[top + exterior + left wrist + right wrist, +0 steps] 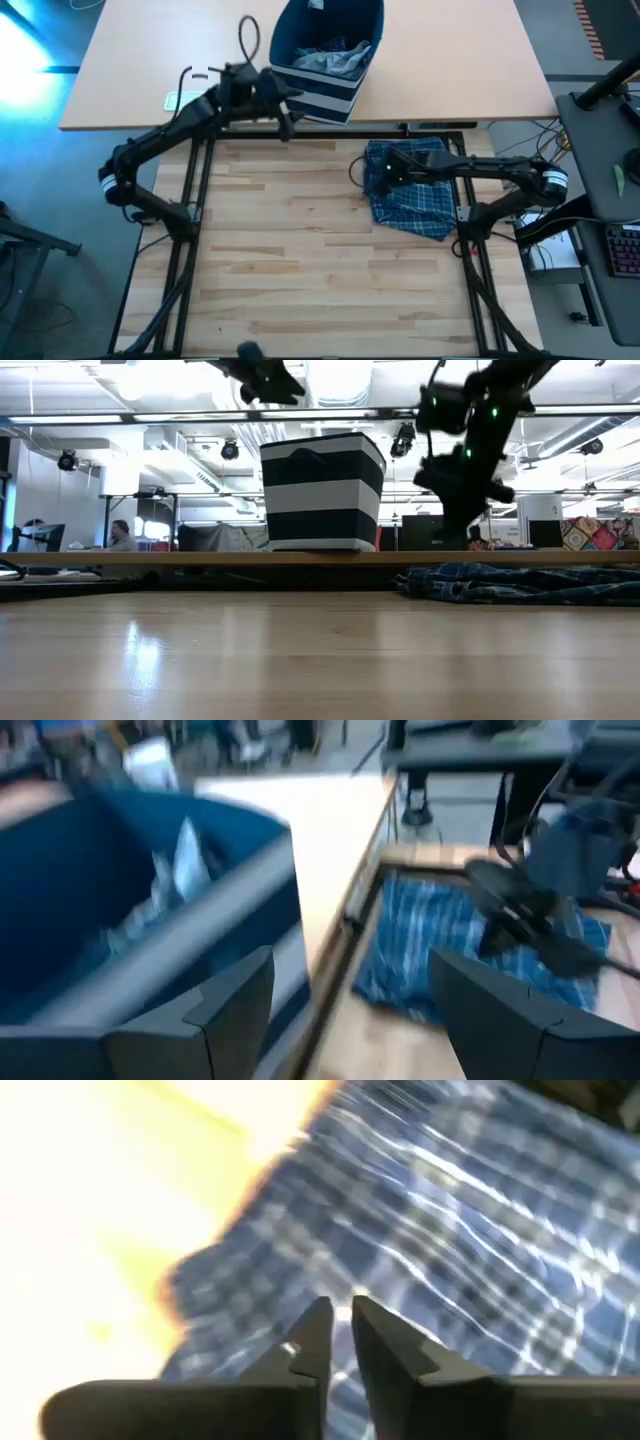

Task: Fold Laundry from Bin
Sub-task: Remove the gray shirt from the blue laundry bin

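laundry [330,58] lies half hidden in the bin [345,95]; left gripper [350,1010] spread, right gripper [340,1342] nearly pressed together over plaid cloth [410,190].

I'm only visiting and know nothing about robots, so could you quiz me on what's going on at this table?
1. True or false: the plaid garment lies on the table, outside the bin.
2. Which gripper is beside the bin? A) left B) right C) neither
3. Fill in: the right gripper is over the ____ garment.

Key
1. True; it lies on the wooden table, and other laundry is in the bin.
2. A; the left gripper is at the bin's edge, jaws open.
3. Plaid; its jaws are nearly shut just above the cloth.
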You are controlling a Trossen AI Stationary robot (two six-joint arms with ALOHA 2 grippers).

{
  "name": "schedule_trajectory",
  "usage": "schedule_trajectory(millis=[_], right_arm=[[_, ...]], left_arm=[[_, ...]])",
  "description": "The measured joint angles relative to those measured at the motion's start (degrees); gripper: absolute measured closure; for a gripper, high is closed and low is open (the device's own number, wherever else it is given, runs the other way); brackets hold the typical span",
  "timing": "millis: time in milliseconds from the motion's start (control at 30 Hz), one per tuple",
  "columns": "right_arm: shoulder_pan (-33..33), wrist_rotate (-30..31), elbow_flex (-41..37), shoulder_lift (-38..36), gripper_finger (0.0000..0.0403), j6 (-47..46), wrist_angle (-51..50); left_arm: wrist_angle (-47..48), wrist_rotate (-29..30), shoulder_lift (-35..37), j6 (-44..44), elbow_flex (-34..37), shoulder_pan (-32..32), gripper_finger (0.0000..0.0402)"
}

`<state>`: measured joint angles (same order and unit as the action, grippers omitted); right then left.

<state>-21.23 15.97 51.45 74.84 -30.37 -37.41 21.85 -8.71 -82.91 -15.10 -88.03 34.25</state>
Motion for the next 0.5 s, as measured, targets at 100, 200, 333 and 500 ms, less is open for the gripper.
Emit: schedule_trajectory(millis=[100, 200, 333, 500], right_arm=[[2.93, -0.10, 2.24, -0.17, 0.0309, 4.12, -1.67], [4.89, -0.13, 4.56, -0.13, 0.0264, 7.74, -2.80], [5.75, -2.77, 5.65, 0.38, 0.0219, 10.18, -4.35], [5.74, -5.03, 5.32, 0.38, 0.0190, 9.37, -5.18]], left_arm=[[-0.96, -3.40, -2.17, -2.63, -3.44, 3.52, 0.0154], [-0.31, -3.87, -5.19, -4.64, -6.96, 7.36, 0.0154], [4.58, -6.60, -10.85, -6.94, -14.52, 12.21, 0.0154], [18.14, -9.18, -21.02, -13.75, -28.96, 17.01, 0.0154]])
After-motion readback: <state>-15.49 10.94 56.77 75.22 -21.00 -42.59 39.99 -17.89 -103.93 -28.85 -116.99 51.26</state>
